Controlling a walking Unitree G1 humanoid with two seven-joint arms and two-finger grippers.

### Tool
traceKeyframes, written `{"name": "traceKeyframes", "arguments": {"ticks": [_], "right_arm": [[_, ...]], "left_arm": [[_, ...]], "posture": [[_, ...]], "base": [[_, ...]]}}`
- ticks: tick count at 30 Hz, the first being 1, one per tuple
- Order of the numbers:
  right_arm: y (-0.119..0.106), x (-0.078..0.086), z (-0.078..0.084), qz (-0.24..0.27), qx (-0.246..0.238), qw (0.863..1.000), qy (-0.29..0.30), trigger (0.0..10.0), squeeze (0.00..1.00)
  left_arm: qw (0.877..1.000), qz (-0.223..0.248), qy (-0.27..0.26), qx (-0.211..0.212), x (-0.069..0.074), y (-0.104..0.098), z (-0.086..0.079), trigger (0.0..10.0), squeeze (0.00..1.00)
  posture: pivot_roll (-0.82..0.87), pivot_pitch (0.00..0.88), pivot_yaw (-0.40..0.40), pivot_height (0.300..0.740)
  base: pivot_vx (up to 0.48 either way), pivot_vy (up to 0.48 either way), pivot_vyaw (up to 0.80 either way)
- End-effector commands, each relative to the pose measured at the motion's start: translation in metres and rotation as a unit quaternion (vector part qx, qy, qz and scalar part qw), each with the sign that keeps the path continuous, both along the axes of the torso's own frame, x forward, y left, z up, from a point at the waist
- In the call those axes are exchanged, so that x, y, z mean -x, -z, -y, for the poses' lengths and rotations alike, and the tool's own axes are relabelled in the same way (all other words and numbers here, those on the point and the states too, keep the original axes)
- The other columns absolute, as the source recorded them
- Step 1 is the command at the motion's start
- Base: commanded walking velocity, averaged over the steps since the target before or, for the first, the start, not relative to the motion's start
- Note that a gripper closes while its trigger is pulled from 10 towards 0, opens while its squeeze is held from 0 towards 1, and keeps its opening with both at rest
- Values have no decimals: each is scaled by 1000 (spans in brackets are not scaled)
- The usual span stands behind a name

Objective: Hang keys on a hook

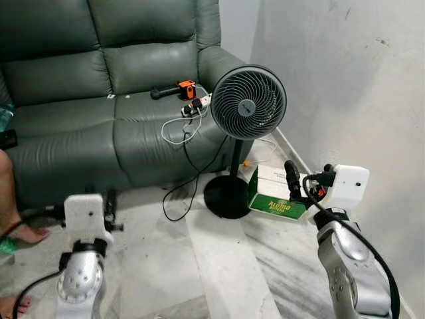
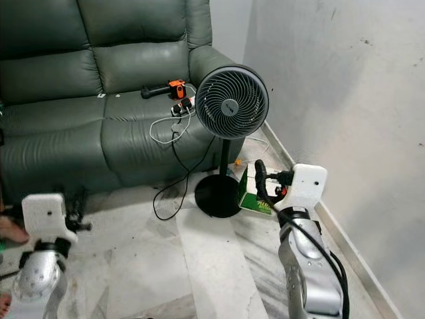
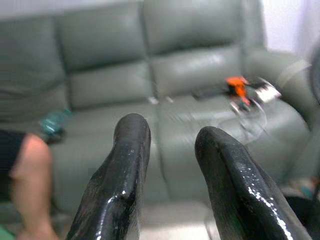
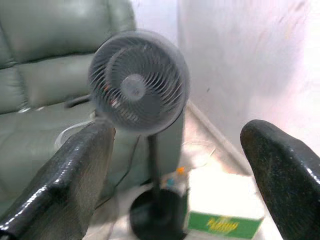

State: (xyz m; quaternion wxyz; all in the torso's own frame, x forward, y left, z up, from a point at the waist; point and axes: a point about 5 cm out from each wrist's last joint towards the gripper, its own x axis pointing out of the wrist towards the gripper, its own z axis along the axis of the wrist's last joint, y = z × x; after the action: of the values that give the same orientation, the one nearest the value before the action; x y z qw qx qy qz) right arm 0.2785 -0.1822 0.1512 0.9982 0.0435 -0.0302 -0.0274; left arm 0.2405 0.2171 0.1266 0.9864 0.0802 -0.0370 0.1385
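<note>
Both grippers empty and open in a living room; no keys or hook can be made out.

Keys, by their nature, should be light, hard and jangly, likely to swing, so the ring or a thick bunch would be the safest place to pinch; where they lie cannot be told here. The left gripper (image 3: pixel 170 185) hangs low with its fingers parted, facing the green sofa (image 1: pixel 99 100), where an orange-and-black tool (image 1: pixel 176 90) and a white power strip (image 1: pixel 198 104) with trailing cables (image 1: pixel 182 143) sit on the seat. The right gripper (image 4: pixel 175 185) is held wide apart before a standing fan (image 1: pixel 247 103), whose base is just beside a green-and-white box (image 1: pixel 275 193) near the wall (image 1: pixel 345 86). A person's foot (image 1: pixel 23 229) rests on the floor at the left.
</note>
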Motion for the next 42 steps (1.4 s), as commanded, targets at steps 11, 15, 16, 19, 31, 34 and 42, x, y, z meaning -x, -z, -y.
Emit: {"name": "traceKeyframes", "arguments": {"ticks": [11, 15, 16, 19, 31, 34, 42], "right_arm": [[22, 11, 25, -24, 42, 997, 62, 10000, 0], [24, 13, 16, -36, 51, 997, 41, 10000, 0], [24, 13, 11, -36, 49, 998, 30, 10000, 0], [23, 13, 6, -42, 47, 998, 25, 10000, 0], [19, 13, 1, -31, 54, 998, 3, 10000, 0], [18, 15, -1, -21, 57, 998, -5, 10000, 0], [20, 21, 24, -17, 62, 997, 33, 10000, 0]], "left_arm": [[997, -69, 2, 21, 12, 30, 4, 10000, 0], [996, -78, 5, 39, 6, 32, 6, 10000, 0], [995, -78, 8, 59, 4, 32, 7, 10000, 0], [994, -77, 6, 72, 0, 29, 10, 10000, 0], [991, -64, 54, 103, 8, 21, 29, 10000, 0], [990, -59, 69, 107, 7, 20, 31, 10000, 0], [992, -77, 70, 67, -5, 21, 5, 10000, 0]], "posture": [[14, 18, 16, 740], [-9, 26, 26, 740], [-14, 28, 24, 740], [-14, 33, 19, 740], [4, 50, -11, 740], [6, 54, -9, 740], [-4, 61, 8, 740]], "base": [[0, 0, 0], [0, 0, 0], [0, 0, -606], [0, 0, -800], [0, 0, -800], [0, 0, -800], [0, 0, -800]]}}
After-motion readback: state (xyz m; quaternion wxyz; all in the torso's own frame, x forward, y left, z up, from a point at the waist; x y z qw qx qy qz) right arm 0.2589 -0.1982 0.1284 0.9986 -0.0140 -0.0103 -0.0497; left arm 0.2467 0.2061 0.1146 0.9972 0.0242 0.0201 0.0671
